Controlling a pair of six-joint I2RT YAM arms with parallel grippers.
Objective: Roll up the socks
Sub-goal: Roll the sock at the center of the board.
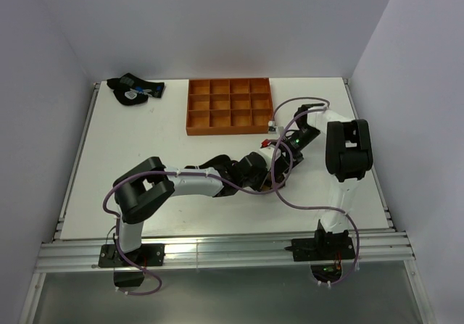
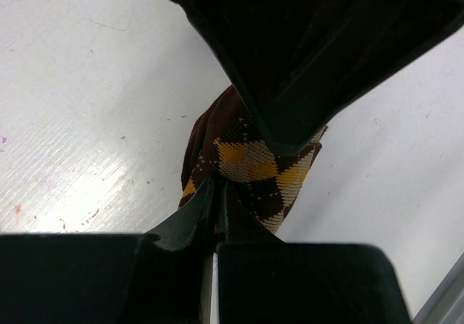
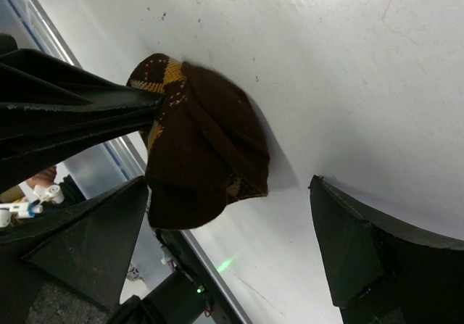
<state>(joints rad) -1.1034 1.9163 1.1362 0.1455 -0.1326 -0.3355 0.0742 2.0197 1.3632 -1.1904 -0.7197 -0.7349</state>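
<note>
Brown-and-yellow argyle knit is pinched between the fingers of our left hand, which is clamped tight on the argyle sock. The sock is already wound into a fat bundle that rests on the white counter. Our right hand is spread wide, one finger to each side of the bundle and neither touching it.

Both hands meet just on the near side of the orange compartment tray, off its right near corner. Well to the tray's left, level with its far edge, lies a dark sock bundle with blue and white marks. We cannot make out the black ankle sock. It may be wrapped inside the roll, but nothing shows it.

We judge the winding mostly done and the step in hand to be securing the roll. The next move calls for the right hand to close on the bundle as the left pinch lets go. Otherwise the roll may spring open.
</note>
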